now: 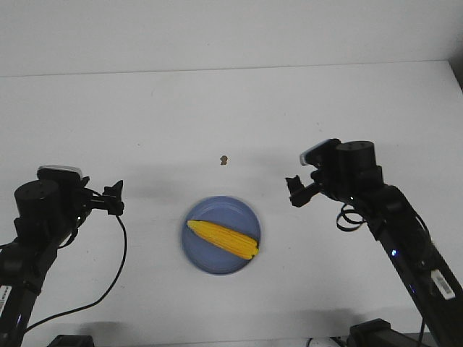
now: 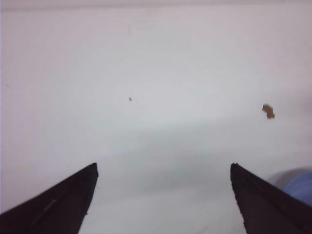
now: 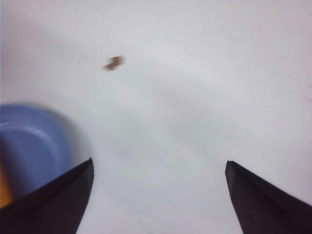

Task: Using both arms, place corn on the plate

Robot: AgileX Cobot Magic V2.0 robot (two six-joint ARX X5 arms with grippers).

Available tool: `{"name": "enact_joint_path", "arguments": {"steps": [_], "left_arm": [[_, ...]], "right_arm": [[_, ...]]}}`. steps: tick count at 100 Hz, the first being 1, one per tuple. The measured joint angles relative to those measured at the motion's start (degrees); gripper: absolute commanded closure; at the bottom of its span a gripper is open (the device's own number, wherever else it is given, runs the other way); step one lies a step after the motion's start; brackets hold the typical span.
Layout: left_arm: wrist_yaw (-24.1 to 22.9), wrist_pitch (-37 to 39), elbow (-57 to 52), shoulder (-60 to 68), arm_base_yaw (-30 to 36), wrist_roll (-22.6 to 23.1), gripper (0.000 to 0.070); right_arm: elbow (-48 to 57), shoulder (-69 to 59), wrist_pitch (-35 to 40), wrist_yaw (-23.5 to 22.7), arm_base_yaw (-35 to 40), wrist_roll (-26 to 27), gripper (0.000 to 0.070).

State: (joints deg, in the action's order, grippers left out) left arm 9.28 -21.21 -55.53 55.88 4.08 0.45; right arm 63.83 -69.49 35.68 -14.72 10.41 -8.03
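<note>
The yellow corn lies across the periwinkle-blue plate at the front middle of the table, tapered end to the left. My left gripper is open and empty, raised to the left of the plate; its view shows the plate's edge. My right gripper is open and empty, raised to the right of the plate. The right wrist view shows the blurred plate and a sliver of corn.
A tiny brown speck lies on the white table behind the plate; it also shows in the left wrist view and the right wrist view. A black cable loops down from the left arm.
</note>
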Motion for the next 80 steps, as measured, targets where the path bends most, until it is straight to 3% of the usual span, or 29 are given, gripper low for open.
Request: {"name": "enact_joint_path", "arguments": {"steps": [23,43,56,68,80], "left_arm": [[0.0,3.3,4.6,-7.2,-0.1,-0.2,0.0153],[0.0,10.7,15.5,-15.0,-0.1,-0.6,0.0156],[0.0,12.4,21.6,-20.8,-0.1,-2.5,0.0156],[-0.5,13.6,24.9,-25.9,-0.1,-3.4,0.0156],[-1.6,14.8,25.3,-28.8,-0.1,-4.0,0.0156]], "right_arm": [[-16.2,17.8,-8.7,4.0,-7.1,4.6,0.0133],[-23.8,34.1,-10.8,8.4,-7.9,5.5,0.0134],[-30.3,43.8,-14.7,8.8,-7.9,6.2,0.0134],[-35.9,52.8,-18.3,9.2,-7.9,8.5,0.0134],[-36.7,58.4,-18.9,12.5,-7.8,9.6,0.0134]]}}
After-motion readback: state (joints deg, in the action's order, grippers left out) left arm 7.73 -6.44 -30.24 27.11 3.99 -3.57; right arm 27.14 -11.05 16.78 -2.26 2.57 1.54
